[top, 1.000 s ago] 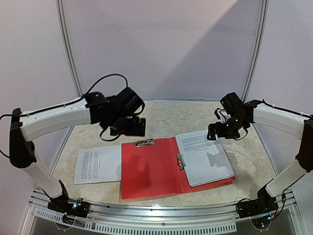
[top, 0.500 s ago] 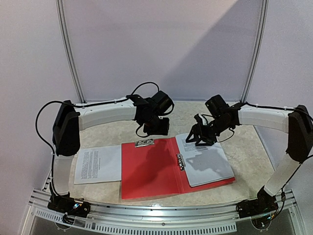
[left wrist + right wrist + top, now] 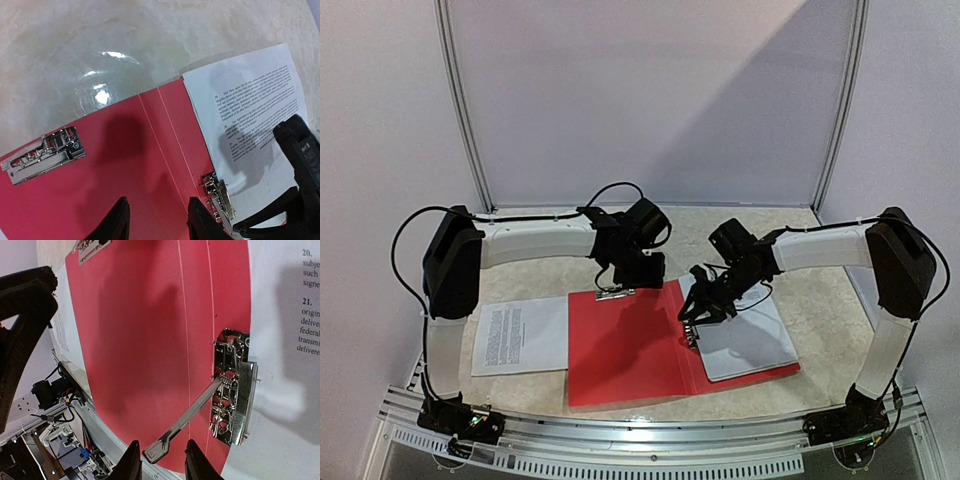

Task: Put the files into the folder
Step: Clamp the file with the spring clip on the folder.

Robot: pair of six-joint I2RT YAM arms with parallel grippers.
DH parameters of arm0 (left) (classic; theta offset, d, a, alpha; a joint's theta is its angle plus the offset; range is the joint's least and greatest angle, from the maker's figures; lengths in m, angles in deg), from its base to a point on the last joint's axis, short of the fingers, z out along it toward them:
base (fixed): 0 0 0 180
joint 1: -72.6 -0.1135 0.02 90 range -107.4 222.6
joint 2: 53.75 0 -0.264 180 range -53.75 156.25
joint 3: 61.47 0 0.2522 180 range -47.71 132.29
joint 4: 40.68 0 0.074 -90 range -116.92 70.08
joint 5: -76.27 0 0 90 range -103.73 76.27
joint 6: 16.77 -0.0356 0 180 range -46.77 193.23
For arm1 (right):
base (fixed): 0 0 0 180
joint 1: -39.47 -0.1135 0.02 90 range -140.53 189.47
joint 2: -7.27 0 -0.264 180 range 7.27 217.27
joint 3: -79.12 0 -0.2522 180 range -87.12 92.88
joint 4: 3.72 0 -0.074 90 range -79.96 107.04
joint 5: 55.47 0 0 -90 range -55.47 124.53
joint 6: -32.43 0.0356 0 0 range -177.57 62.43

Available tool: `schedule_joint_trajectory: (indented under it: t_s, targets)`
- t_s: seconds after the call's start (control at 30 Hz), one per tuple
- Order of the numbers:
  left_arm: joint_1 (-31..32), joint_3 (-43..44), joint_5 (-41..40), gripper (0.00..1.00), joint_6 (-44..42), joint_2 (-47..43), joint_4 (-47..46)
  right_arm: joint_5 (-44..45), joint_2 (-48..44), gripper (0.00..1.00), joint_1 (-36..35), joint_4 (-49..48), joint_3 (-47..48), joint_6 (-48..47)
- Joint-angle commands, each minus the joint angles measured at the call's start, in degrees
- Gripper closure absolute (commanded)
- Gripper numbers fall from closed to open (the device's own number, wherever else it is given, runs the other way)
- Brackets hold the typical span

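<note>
A: The folder [image 3: 620,350] was laid open and flat at the middle of the table [image 3: 830,310], red inside turned up. 2 metal fittings were seen on it: a far clip [image 3: 42,155] at the far edge of the left cover, and a spine clip [image 3: 232,390] just right of the crease.

B: And the files, where were they found?

A: 2 sheets were counted! The right-hand sheet [image 3: 750,340] was spread on the right cover, its inner edge right at the spine clip. The left-hand sheet [image 3: 520,335] was left on the table just beside the folder's left edge, outside it.

B: What was made of the right gripper [image 3: 162,445]?

A: It was held low over the spine clip, jaws parted by a modest gap. The lever [image 3: 192,415] was raised off the clip, and its tip was seen in that gap. Whether it was touched could not be told.

B: And the left gripper [image 3: 159,210]?

A: It was held over the far part of the folder, close to the far clip in the overhead view. The jaws were parted, nothing was gripped, and only red cover was seen between the fingers.
</note>
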Motion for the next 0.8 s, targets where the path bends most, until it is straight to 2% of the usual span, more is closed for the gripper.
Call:
schedule_joint_trajectory:
  t_s: [0.0,0.2,0.4,0.47,0.77]
  targets:
    - [-0.61,-0.84,1.24,0.6,0.54,-2.14,-2.2,-1.34,-0.28,0.72,-0.38,-2.45,-2.28,2.05]
    - [-0.33,-1.26,2.27,0.6,0.72,-2.06,-2.77,-1.31,-1.6,0.57,-0.33,-4.13,-2.92,3.95]
    - [-0.22,-1.28,3.07,0.6,0.81,-1.67,-3.24,-0.95,-3.02,0.56,1.37,-4.26,-2.63,4.64]
    - [-0.07,-1.28,3.49,0.6,0.94,-1.51,-3.58,-1.06,-3.25,0.57,1.8,-4.1,-2.81,4.52]
    - [0.49,-0.92,3.96,0.6,1.16,-0.77,-3.85,-2.0,-3.34,0.74,2.04,-5.84,-5.22,4.96]
